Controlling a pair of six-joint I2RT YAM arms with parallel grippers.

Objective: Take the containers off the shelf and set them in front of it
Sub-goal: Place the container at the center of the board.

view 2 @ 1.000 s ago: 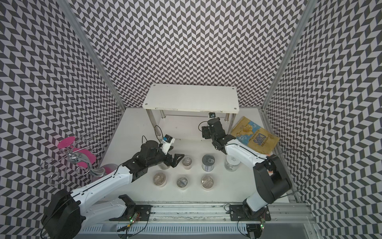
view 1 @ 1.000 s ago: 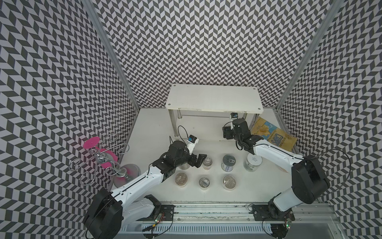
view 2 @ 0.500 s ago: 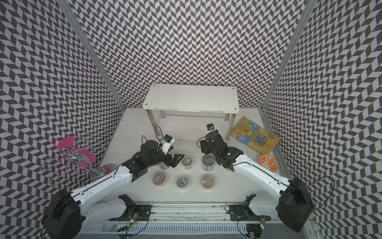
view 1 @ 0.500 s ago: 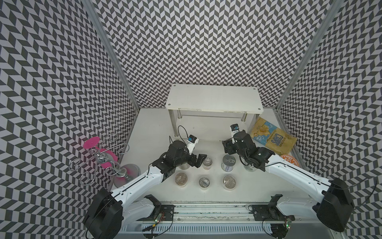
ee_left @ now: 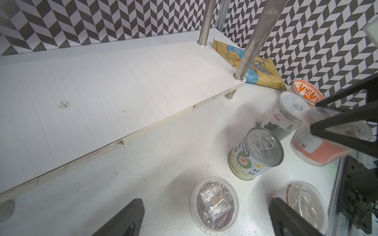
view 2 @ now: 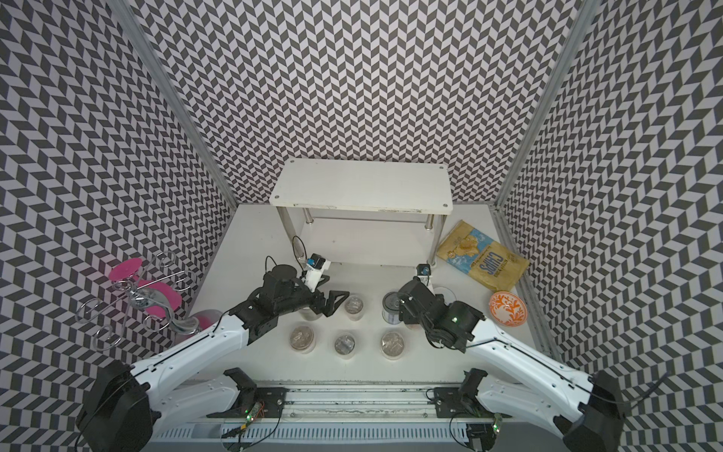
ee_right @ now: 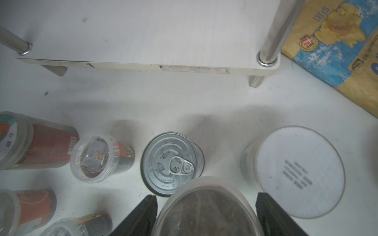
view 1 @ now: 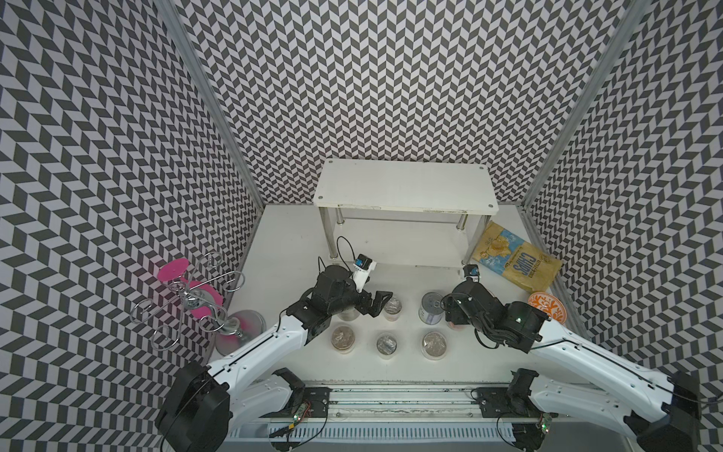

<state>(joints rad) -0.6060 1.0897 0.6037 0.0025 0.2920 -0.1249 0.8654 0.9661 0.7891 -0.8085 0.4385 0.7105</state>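
The white two-tier shelf [view 1: 405,184] stands at the back, and both boards that show are bare. In front of it stand several small clear cups [view 1: 386,343], a pull-tab tin can [view 1: 432,309] and a white-lidded jar [ee_right: 300,171]. My right gripper [ee_right: 206,195] is shut on an orange-labelled cup [ee_right: 206,210], between the can and that jar, in front of the shelf. My left gripper [view 1: 377,305] hangs open and holds nothing. It is well above a cup [ee_left: 214,206], next to a red-labelled jar [ee_right: 36,143].
A yellow-blue chips bag [view 1: 512,262] lies right of the shelf. An orange-patterned bowl [view 1: 545,307] sits near the right wall. A chrome wire stand with pink discs [view 1: 191,297] stands at the left. The rail runs along the front edge.
My right arm has drawn back from the shelf toward the front with the cup, down beside the tin can. The left arm has stayed put.
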